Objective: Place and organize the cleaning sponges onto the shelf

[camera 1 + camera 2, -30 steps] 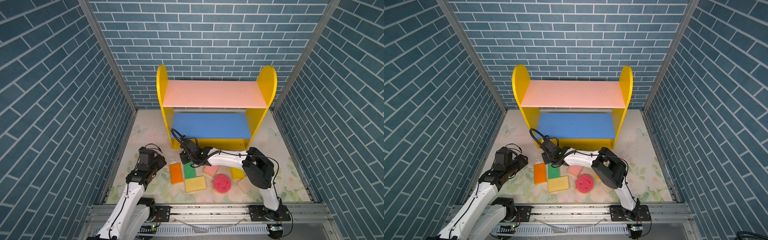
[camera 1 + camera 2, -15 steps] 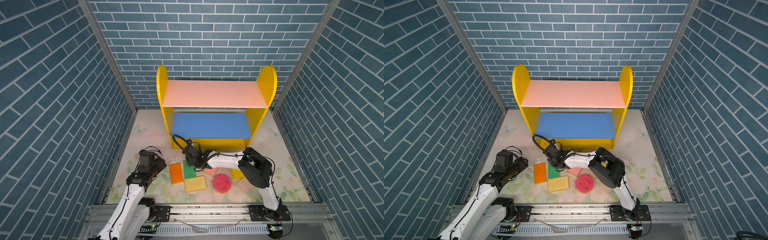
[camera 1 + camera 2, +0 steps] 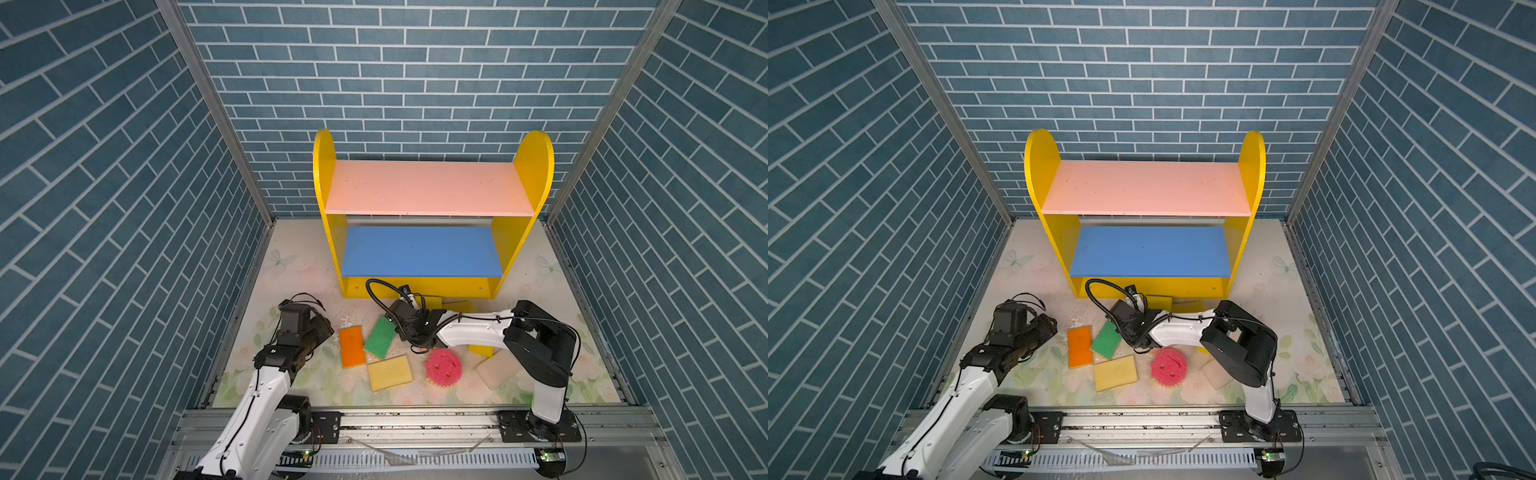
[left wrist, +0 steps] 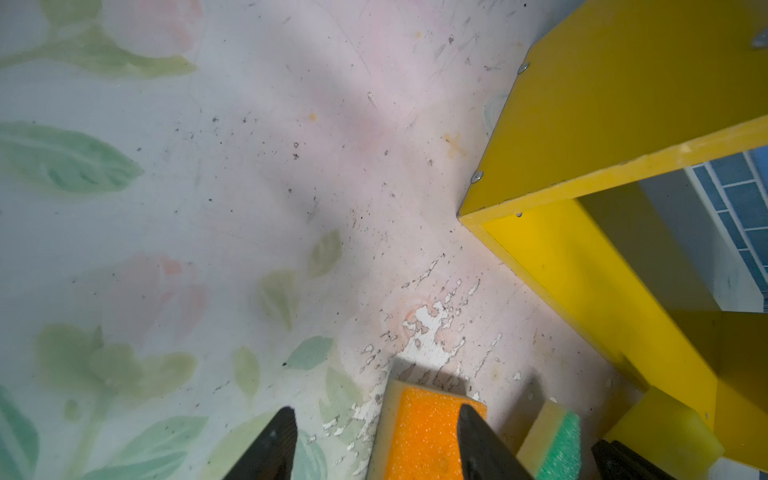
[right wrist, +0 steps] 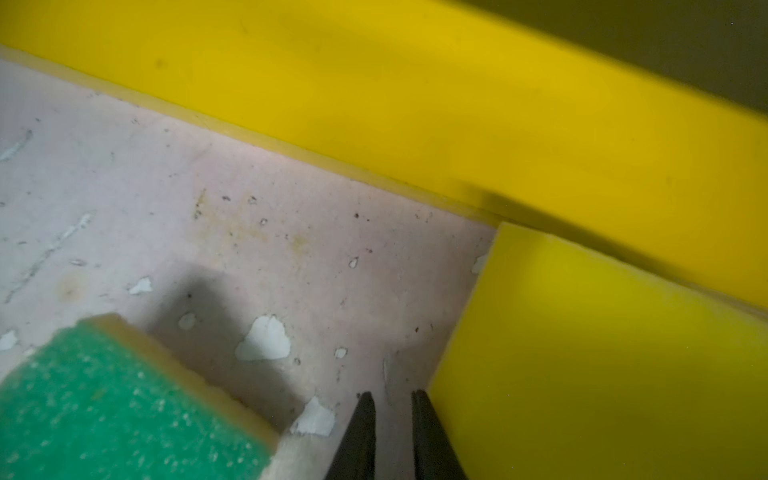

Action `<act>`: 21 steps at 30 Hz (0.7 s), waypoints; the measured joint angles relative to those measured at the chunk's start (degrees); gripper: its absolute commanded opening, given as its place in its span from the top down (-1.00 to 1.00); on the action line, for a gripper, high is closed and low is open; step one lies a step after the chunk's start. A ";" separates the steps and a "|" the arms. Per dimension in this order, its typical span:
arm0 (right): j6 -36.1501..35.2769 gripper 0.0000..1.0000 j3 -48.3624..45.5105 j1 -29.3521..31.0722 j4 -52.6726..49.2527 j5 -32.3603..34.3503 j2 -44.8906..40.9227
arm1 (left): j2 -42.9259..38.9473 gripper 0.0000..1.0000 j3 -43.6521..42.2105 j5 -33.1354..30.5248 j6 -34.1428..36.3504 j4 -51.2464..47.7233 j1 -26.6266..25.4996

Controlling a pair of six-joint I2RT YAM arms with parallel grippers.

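Yellow-sided three-level shelf (image 3: 534, 166), pink upper board, blue middle board, at back of floral-print tabletop (image 3: 291, 266). Foam sponges all down on tabletop in front of shelf. Orange rectangular sponge (image 3: 351, 345) flat, green-topped rectangular sponge (image 3: 380, 337) tilted against its right edge, pale yellow rectangular sponge (image 3: 390, 372) just in front of both. Round pink scalloped sponge (image 3: 443, 367) right of that, cream block sponge (image 3: 494, 368) further right. Two bright yellow sponges (image 3: 430, 302) at shelf base, another yellow block (image 3: 481, 350) half hidden under right forearm.

Left arm up from front rail, elbow bent, wrist pitched down toward orange sponge. Left tool (image 3: 324, 330) just beside sponge's left edge, low over tabletop. Black fingers (image 4: 270, 444) spread wide, gripping nothing. Sponge end showing between them in left wrist view, contact unclear.

Right arm folded hard at elbow, white forearm low, reaching leftward across middle, wrist turned toward shelf base. Right tool (image 5: 392, 436) over bare tabletop between green-topped sponge and a bright yellow sponge. Fingers a narrow slit apart, nothing between, one finger just beside yellow sponge's edge.
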 measured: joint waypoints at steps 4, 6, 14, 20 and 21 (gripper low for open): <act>-0.02 0.42 0.00 0.02 0.02 -1.55 -1.77 | 0.07 -0.26 -0.04 0.20 -0.02 0.00 0.00; -0.02 0.20 0.07 0.00 -0.22 -3.30 -2.75 | -0.31 -0.26 -0.04 0.26 0.04 -0.07 0.00; 2.45 -0.18 -0.48 0.15 -0.13 -16.68 -6.29 | -2.97 -0.23 -0.04 1.36 0.24 -0.50 0.00; 9.14 -0.31 -3.65 0.52 2.08 -24.37 -6.51 | -4.02 -0.23 -0.04 1.33 1.86 -0.59 -1.11; 10.40 -0.31 -3.89 0.57 2.05 -25.09 -6.40 | -4.02 -0.23 -0.04 1.33 2.12 -0.74 -1.22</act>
